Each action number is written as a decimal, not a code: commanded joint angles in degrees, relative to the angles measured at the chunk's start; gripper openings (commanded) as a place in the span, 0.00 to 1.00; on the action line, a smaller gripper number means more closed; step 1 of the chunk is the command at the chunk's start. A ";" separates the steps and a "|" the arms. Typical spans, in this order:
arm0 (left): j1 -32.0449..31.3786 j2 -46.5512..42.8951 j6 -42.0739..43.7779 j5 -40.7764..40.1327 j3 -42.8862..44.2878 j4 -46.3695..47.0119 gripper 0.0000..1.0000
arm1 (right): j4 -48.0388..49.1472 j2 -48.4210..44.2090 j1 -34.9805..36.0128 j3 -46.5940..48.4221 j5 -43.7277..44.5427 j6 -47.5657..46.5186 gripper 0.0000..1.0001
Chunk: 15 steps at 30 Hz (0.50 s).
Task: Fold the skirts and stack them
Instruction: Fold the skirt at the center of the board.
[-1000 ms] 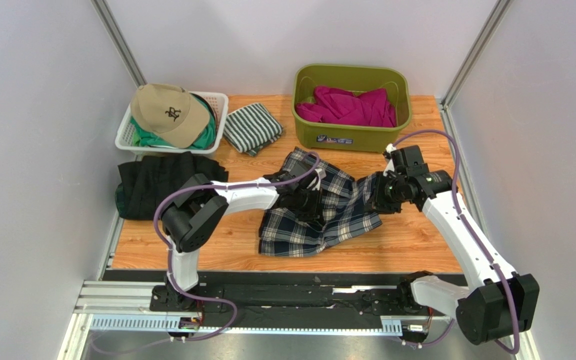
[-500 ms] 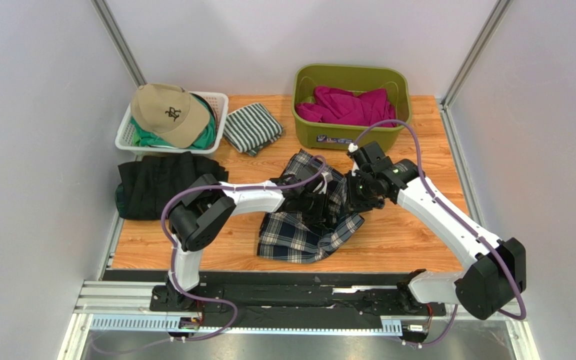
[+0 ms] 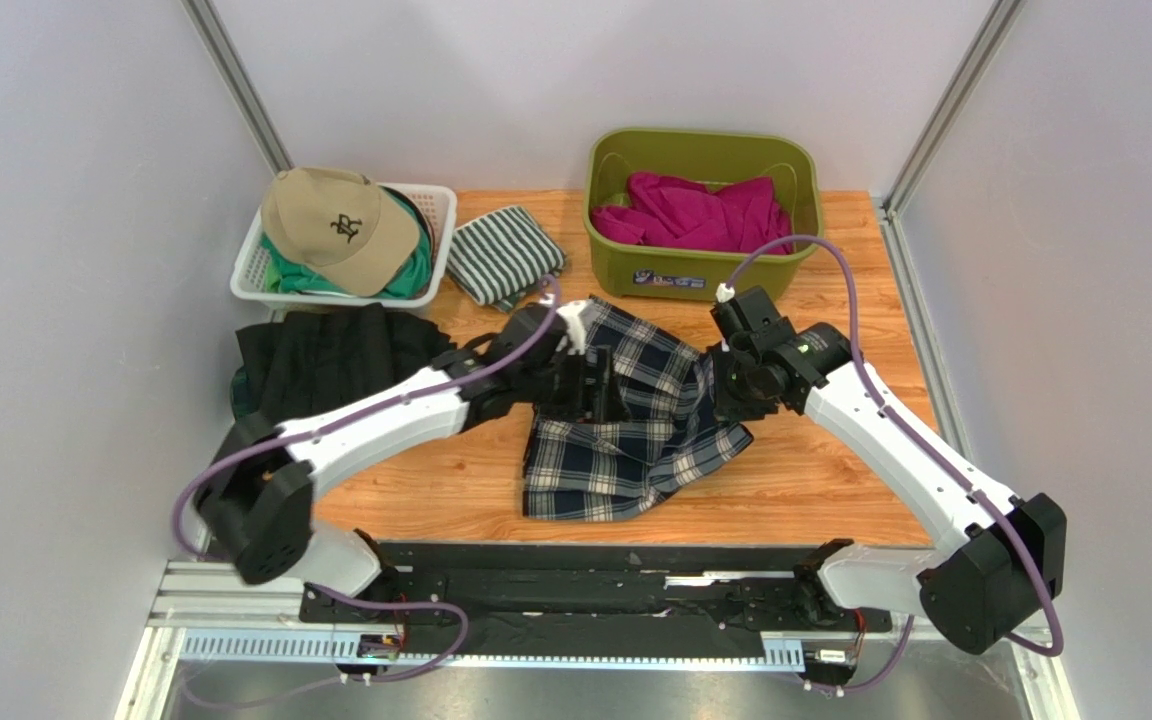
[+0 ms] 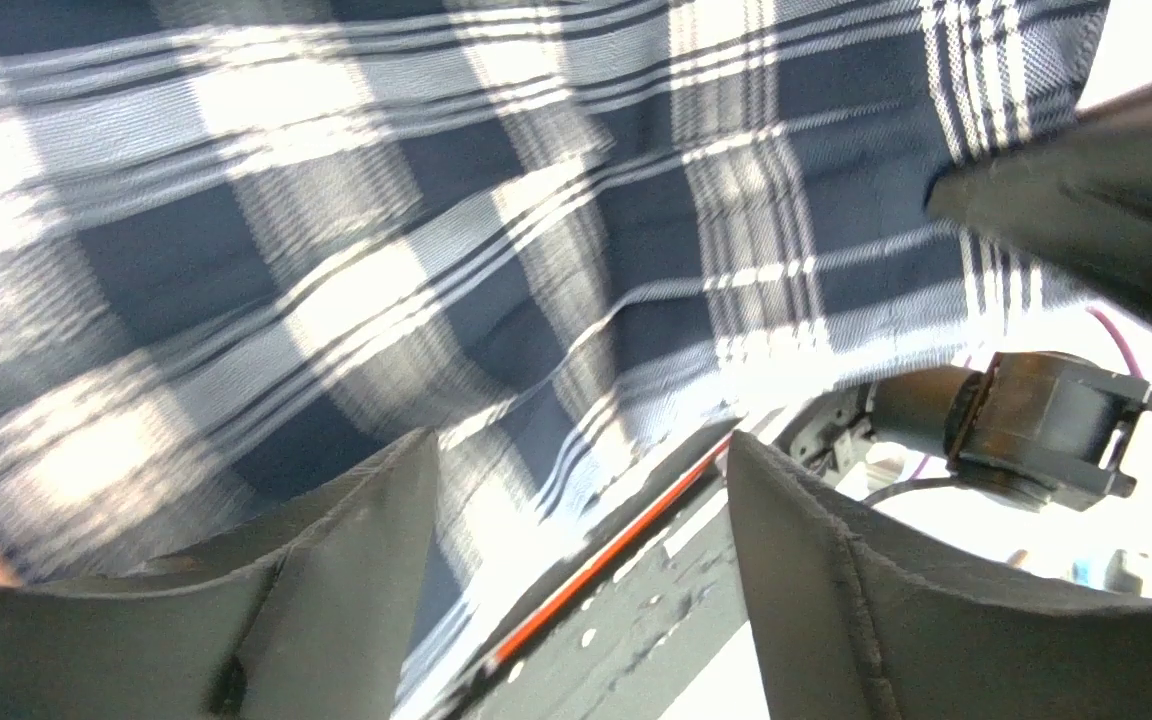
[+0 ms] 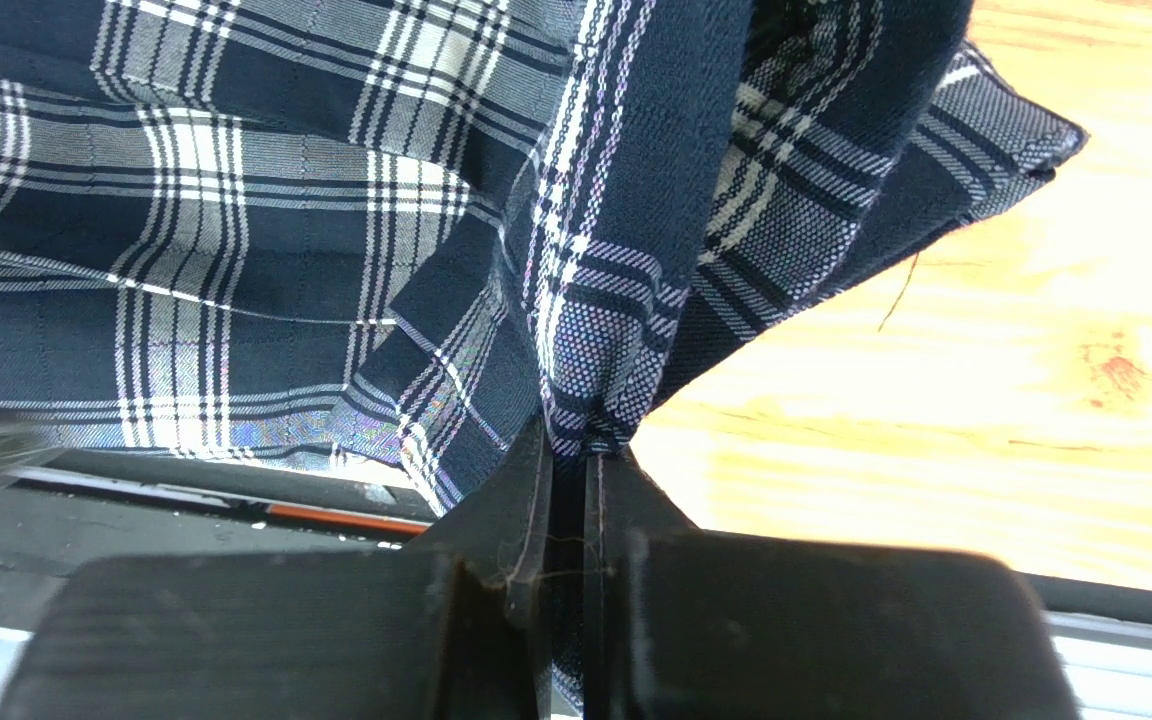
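Observation:
The navy-white-grey plaid skirt point(image 3: 630, 428) lies partly folded mid-table. My left gripper point(image 3: 585, 384) is at its left part, open; in the left wrist view its fingers point(image 4: 339, 578) stand wide apart with the plaid cloth point(image 4: 462, 225) in front of them and nothing between them. My right gripper point(image 3: 729, 387) is shut on the skirt's right edge; the right wrist view shows a fold of plaid point(image 5: 597, 360) pinched at the jaw tips point(image 5: 585, 462), lifted off the wood. The black skirt point(image 3: 324, 365) lies folded at the left, with a dark green edge point(image 3: 243, 393) showing beneath it.
An olive bin point(image 3: 695, 270) with magenta cloth stands at the back right. A white basket point(image 3: 440, 210) holds a tan cap point(image 3: 334, 225). A green-and-white striped folded cloth point(image 3: 504, 255) lies beside it. Bare wood point(image 3: 838, 480) shows to the right of the plaid skirt.
My left gripper has opened, let go of the plaid skirt and drawn back left, its elbow swinging outward. My right gripper carried the skirt's right edge a little leftward.

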 commanded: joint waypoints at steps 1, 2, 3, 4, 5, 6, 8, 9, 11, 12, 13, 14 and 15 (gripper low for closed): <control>2.48 -9.32 1.93 -9.13 -8.72 -8.26 0.85 | 0.68 -1.63 -0.24 0.66 2.39 -0.59 0.00; 3.71 -10.56 1.23 -10.29 -10.14 -9.05 0.90 | 0.68 -1.63 -0.24 0.66 2.39 -0.68 0.00; 4.42 -12.40 0.70 -11.17 -11.55 -10.01 0.91 | 0.68 -1.72 -0.24 0.66 2.48 -0.76 0.00; 5.21 -13.02 0.08 -12.22 -14.35 -10.02 0.92 | 0.60 -1.72 -0.24 0.66 2.48 -0.76 0.00; 6.87 -13.38 -1.05 -11.97 -15.68 -9.76 0.93 | 0.60 -1.81 -0.24 0.66 2.48 -0.76 0.00; 7.67 -13.64 -1.50 -10.66 -17.87 -8.19 0.93 | 0.51 -1.64 -0.24 0.66 2.48 -0.85 0.00; 8.55 -12.94 -2.47 -8.90 -19.47 -4.08 0.93 | 0.42 -1.55 -0.16 0.74 2.65 -0.85 0.00; 8.55 -11.38 -2.65 -6.11 -20.35 -2.66 0.93 | 0.42 -1.46 -0.24 0.83 2.83 -0.85 0.00; 8.47 -9.17 -3.00 -3.19 -20.53 1.46 0.86 | 0.33 -1.02 -0.24 1.01 2.83 -0.59 0.00; 8.47 -6.64 -3.17 -1.18 -20.18 2.53 0.83 | 0.42 -0.85 -0.24 1.09 3.09 -0.50 0.00; 8.47 -5.31 -3.35 -0.11 -20.00 3.59 0.75 | 0.33 -0.41 -0.24 1.27 3.36 0.11 0.00; 8.47 -4.08 -3.35 0.68 -19.74 5.16 0.70 | 0.33 -0.32 -0.24 1.62 3.53 0.46 0.00; 8.55 -1.80 -3.53 1.91 -19.22 5.88 0.67 | 0.33 -0.14 -0.16 1.88 3.27 0.81 0.00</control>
